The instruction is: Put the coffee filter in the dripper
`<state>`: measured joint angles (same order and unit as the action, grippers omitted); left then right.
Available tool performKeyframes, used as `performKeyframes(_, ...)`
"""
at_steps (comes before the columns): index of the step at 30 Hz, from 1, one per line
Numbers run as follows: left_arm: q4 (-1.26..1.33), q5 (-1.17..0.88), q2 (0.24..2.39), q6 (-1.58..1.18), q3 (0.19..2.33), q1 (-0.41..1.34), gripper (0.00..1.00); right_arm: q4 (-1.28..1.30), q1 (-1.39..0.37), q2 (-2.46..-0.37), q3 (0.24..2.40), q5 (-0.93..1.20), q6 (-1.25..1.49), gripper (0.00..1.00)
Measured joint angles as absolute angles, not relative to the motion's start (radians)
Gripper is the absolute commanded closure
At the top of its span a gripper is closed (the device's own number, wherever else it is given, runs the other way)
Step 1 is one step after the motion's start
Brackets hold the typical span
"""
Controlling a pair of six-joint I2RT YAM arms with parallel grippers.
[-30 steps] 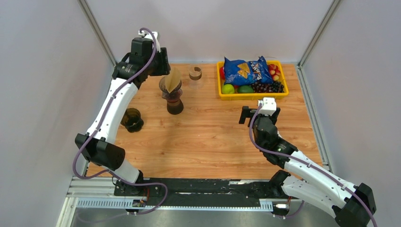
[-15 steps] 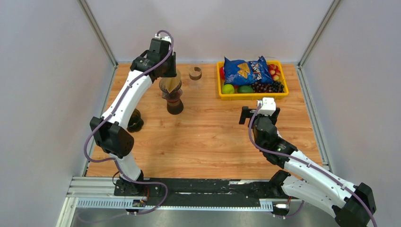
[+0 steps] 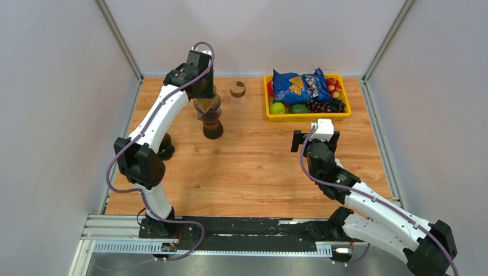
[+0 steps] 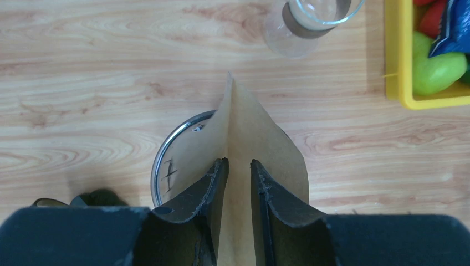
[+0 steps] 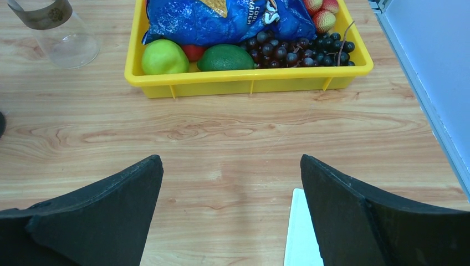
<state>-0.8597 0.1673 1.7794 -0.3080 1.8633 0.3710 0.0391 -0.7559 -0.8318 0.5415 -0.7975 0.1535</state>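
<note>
The brown paper coffee filter (image 4: 244, 133) is a folded cone pinched between the fingers of my left gripper (image 4: 239, 163). Its lower part sits inside the round rim of the glass dripper (image 4: 161, 166). In the top view the left gripper (image 3: 202, 87) is right over the dripper (image 3: 208, 107), which stands on a dark carafe (image 3: 212, 129) at the back left of the table. My right gripper (image 5: 230, 160) is open and empty, low over bare wood at the right centre (image 3: 315, 138).
A yellow tray (image 3: 268, 103) holds a blue chip bag (image 3: 299, 85), limes and grapes at the back right. A glass cup with a brown band (image 3: 237, 89) stands behind the dripper. A dark round object (image 3: 166, 150) sits left, partly behind the left arm. A white card (image 5: 302, 233) lies under the right gripper.
My left arm has come down with the filter. The filter has come down from above the dripper into its rim. The right arm has not moved.
</note>
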Motion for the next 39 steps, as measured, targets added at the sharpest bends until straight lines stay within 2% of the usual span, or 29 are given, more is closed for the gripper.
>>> performKeyframes(39, -0.898, 0.158, 1.856, -0.306, 1.818, 0.371, 0.68, 0.049, -0.756, -0.842, 0.542, -0.803, 0.147, 0.0)
